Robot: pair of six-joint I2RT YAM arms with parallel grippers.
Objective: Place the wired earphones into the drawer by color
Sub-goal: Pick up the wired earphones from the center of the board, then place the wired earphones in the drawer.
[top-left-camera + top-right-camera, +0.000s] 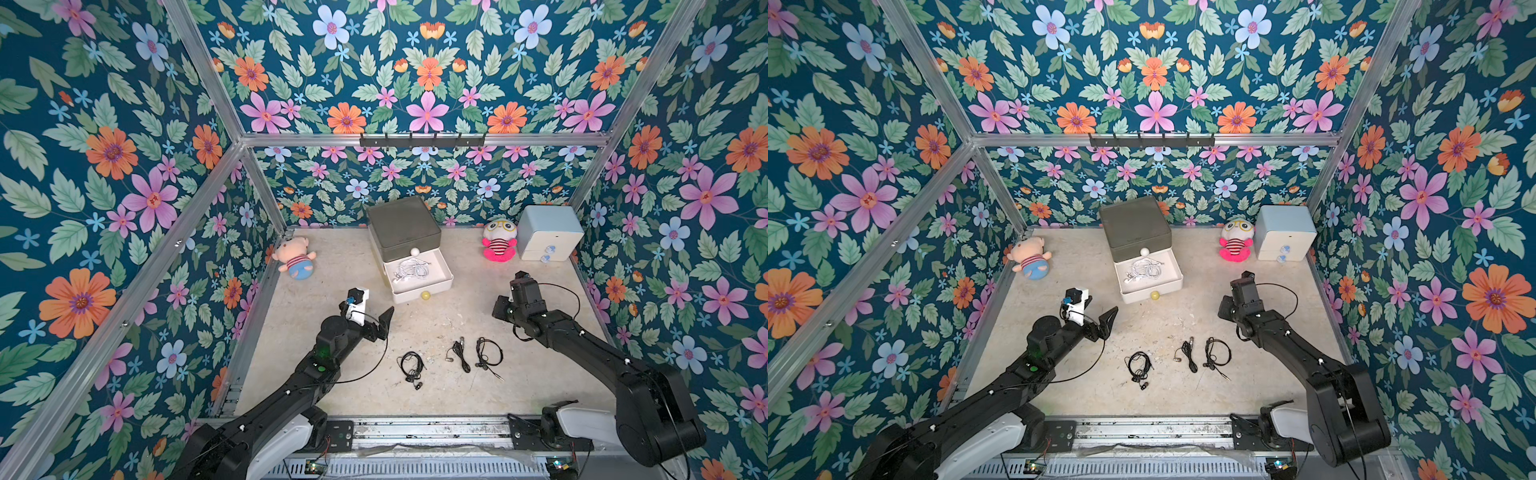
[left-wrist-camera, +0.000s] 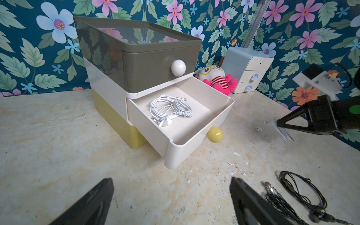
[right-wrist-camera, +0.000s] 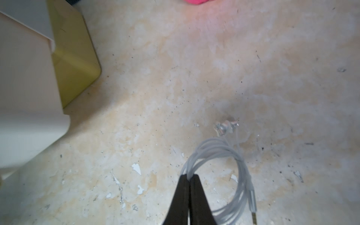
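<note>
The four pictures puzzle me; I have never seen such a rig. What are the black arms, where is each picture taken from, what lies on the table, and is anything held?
Those are two robot arms with pinching grippers. Two pictures look down from one overhead camera pair; the other two come from cameras on the wrists. The left gripper is open and empty, facing the three-drawer chest, whose white middle drawer stands open with white earphones inside. The right gripper is shut on a whitish earphone coil. Three black earphone coils lie on the table. At the back sit two plush toys and a pale blue chest.
</note>
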